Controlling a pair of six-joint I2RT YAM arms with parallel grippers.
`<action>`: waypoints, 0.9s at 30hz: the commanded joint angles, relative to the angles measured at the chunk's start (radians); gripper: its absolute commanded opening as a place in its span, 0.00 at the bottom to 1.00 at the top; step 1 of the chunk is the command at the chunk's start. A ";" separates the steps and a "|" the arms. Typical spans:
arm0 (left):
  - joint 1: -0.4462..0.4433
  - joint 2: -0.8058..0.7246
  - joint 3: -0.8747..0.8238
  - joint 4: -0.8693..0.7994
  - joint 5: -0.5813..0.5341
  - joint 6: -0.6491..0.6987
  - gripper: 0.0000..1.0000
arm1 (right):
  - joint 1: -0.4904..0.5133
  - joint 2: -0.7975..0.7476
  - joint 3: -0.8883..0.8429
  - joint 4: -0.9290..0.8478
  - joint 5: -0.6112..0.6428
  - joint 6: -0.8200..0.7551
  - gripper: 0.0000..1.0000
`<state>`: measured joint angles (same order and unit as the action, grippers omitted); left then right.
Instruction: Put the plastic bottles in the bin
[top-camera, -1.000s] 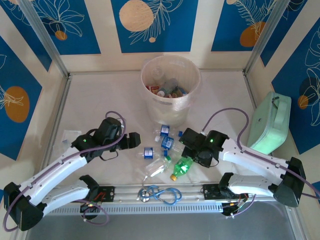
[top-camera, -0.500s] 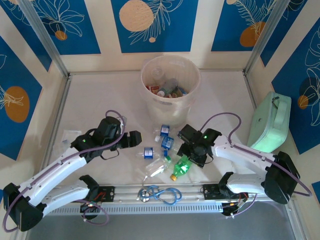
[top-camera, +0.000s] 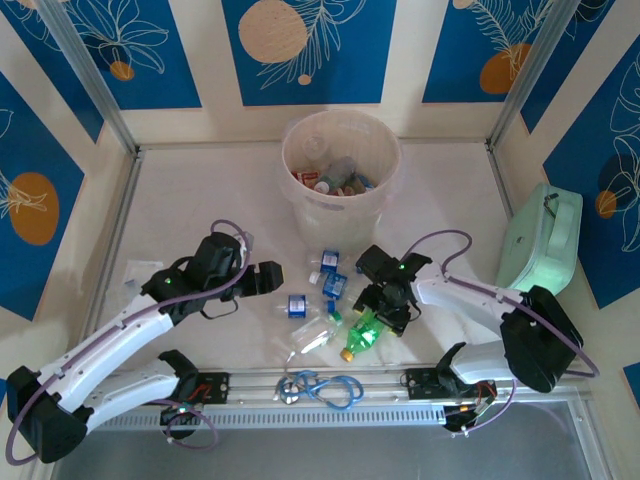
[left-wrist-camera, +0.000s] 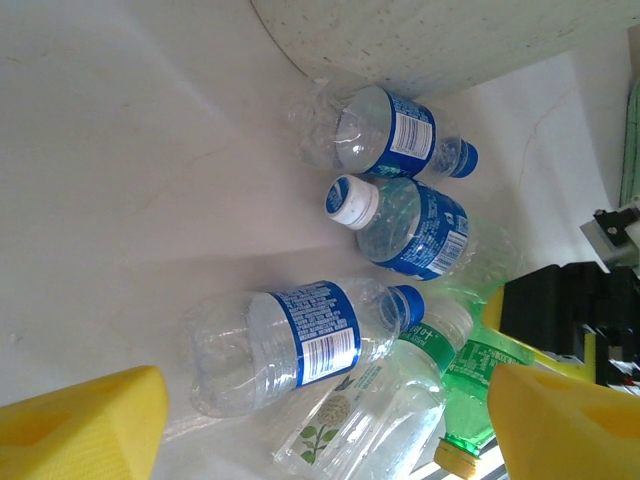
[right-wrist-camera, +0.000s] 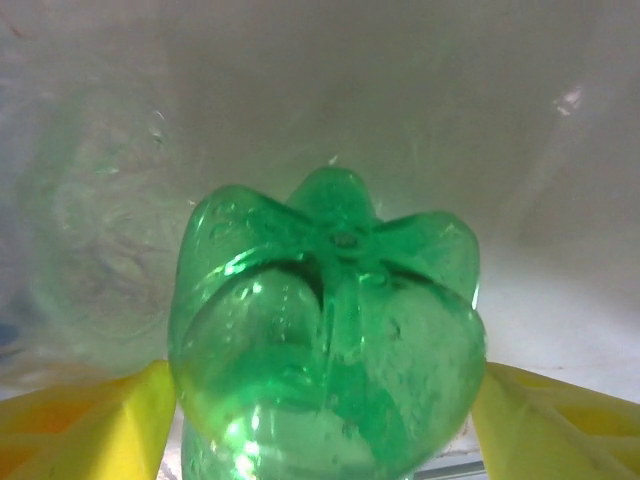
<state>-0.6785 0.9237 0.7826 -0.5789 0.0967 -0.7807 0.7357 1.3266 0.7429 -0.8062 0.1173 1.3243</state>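
At front, right gripper (right-wrist-camera: 325, 425) wide, astride green bottle (right-wrist-camera: 325, 300)

My arms both bent inward.
Black yellow-padded left gripper (top-camera: 268, 278) gapes; right gripper (top-camera: 382, 308) tilts down, jaws apart.

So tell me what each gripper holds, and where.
Left gripper: nothing. Right gripper straddles the green bottle near its base; grip cannot be told.

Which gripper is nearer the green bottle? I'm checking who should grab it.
Right. The right gripper straddles the green bottle's base; the left gripper sits left of the clear bottles.
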 joint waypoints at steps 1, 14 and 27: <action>0.015 0.011 0.018 0.026 0.023 -0.006 0.83 | -0.021 0.027 -0.019 0.024 -0.050 -0.026 0.75; 0.039 0.037 0.004 0.048 0.038 0.004 0.82 | -0.035 -0.012 -0.029 0.019 -0.008 -0.021 0.55; 0.057 -0.013 0.044 0.059 0.080 0.011 0.84 | 0.051 -0.396 0.046 -0.137 0.174 -0.017 0.47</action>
<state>-0.6334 0.9432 0.7830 -0.5522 0.1387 -0.7773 0.7666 1.0325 0.7330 -0.8654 0.2119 1.3094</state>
